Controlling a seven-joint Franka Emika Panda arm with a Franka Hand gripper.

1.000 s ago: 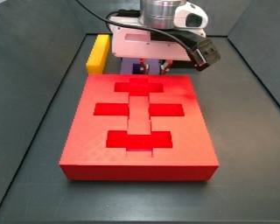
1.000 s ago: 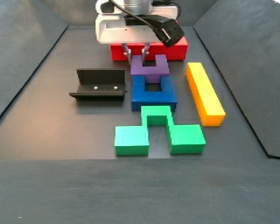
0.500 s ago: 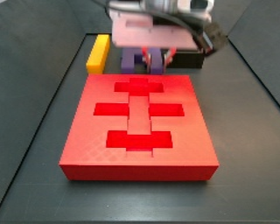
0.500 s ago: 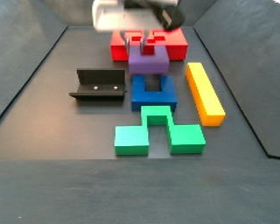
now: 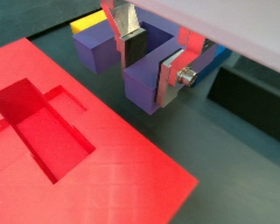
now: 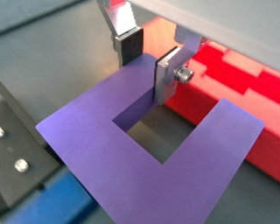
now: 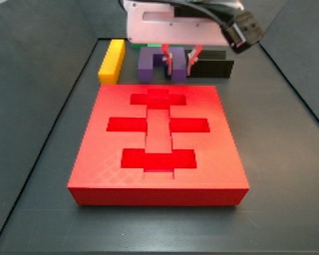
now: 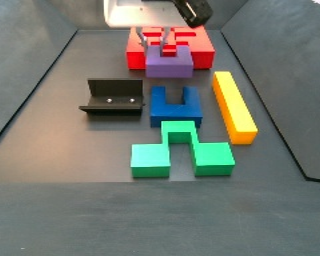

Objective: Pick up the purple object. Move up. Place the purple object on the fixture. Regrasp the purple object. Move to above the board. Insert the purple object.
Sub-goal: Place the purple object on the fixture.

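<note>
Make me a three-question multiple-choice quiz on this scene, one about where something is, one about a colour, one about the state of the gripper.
1. Where is the fixture?
A. on the floor, apart from the board
B. on top of the board
C. between the gripper's fingers

2. What colour is the long bar lying on the floor in a side view?
A. green
B. yellow
C. white

3. What is the gripper doing?
A. open above the green block
B. shut on nothing
C. shut on the purple object, lifted off the floor

Answers:
1 A, it stands on the dark floor, with nothing on it and clear of the board.
2 B, it is plainly yellow in both side views.
3 C, both wrist views show the fingers clamping one prong, and the block hangs below the gripper.
</note>
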